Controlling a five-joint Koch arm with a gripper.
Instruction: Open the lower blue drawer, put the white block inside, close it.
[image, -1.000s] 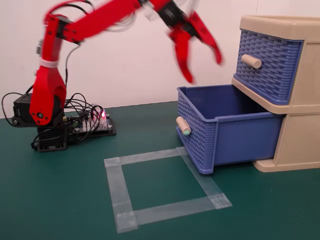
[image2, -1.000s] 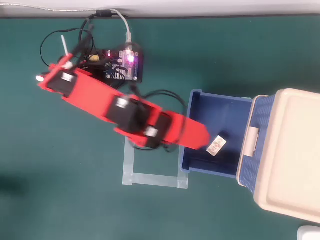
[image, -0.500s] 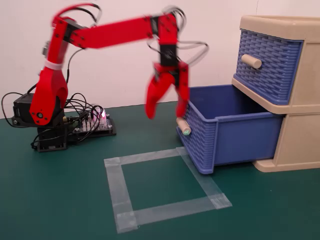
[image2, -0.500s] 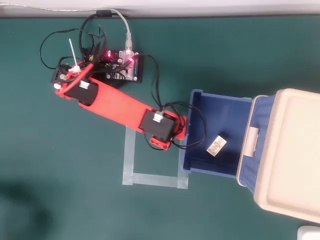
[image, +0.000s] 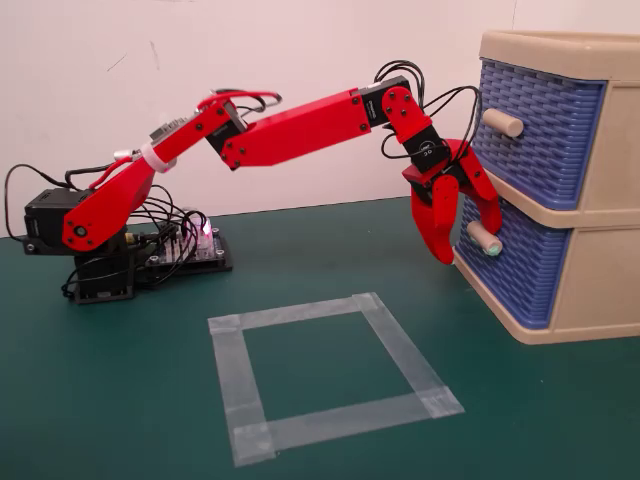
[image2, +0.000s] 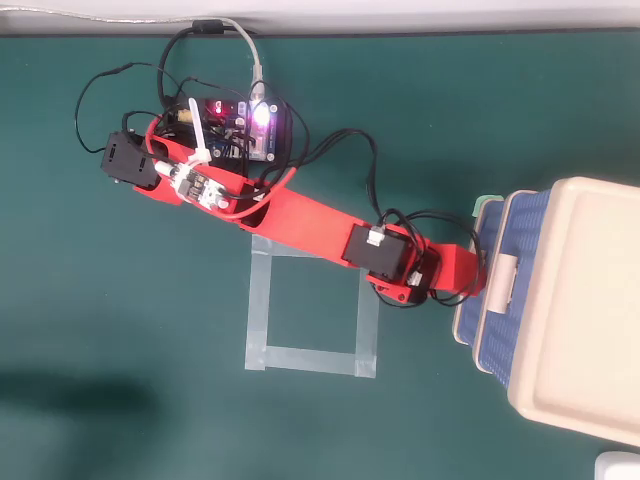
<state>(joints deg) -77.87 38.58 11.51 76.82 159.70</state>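
The lower blue drawer (image: 522, 268) sits shut in the beige cabinet (image: 600, 215) at the right of the fixed view. Its beige handle with the teal tip (image: 485, 241) sticks out to the left. My red gripper (image: 468, 243) is open, with one jaw on each side of this handle; neither jaw visibly presses on it. In the overhead view the gripper (image2: 462, 285) is against the cabinet front (image2: 492, 330) and hides the handle. I cannot pick out the white block for sure in either view.
The upper blue drawer (image: 548, 120) with its plain beige handle (image: 501, 122) is shut. A taped square (image: 325, 375) lies on the green table. The arm base and wires (image2: 215, 135) stand at the left. A white object (image2: 620, 467) is cut off at the overhead view's lower right corner.
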